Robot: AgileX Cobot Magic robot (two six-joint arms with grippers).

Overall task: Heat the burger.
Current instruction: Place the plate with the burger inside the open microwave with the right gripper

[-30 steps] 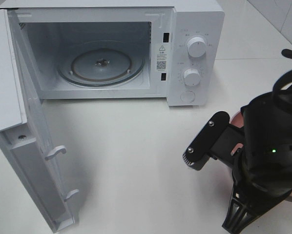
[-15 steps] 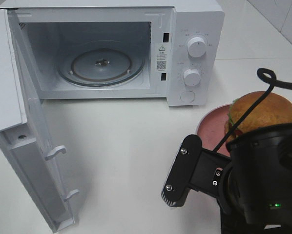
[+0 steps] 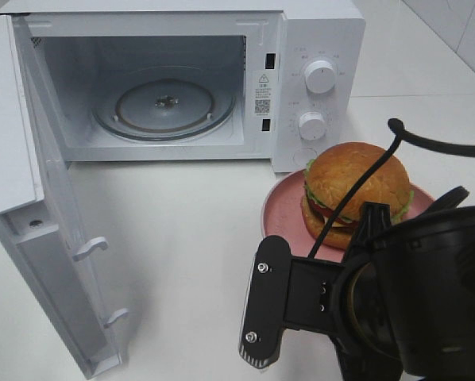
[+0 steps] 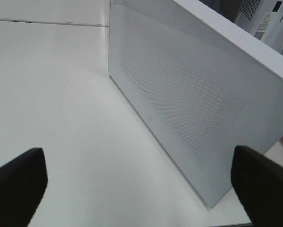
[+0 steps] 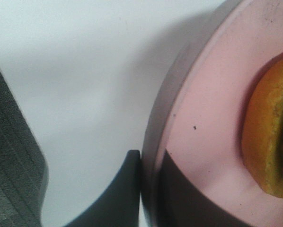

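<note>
The burger [image 3: 355,186], with a golden-brown bun and darker filling, sits on a round pink plate [image 3: 281,210] in front of the microwave's dial panel. In the right wrist view my right gripper [image 5: 148,170] is shut on the plate's rim [image 5: 179,94], one finger [image 5: 120,194] under it and one on top, with the burger's bun [image 5: 267,137] close by. The bulky right arm [image 3: 416,298] hides the grip in the exterior view. My left gripper [image 4: 141,189] stands open beside the microwave's open door [image 4: 189,90], holding nothing.
The white microwave [image 3: 321,32] stands at the back with its door [image 3: 31,182] swung fully open to the left. Its glass turntable [image 3: 164,107] is bare. Two dials [image 3: 320,78] sit on its right panel. The white table [image 3: 190,222] spreads in front.
The right arm has carried the plate and burger to the left, toward the microwave's front. The burger now shows more than before, but not fully. The left gripper has not moved.
</note>
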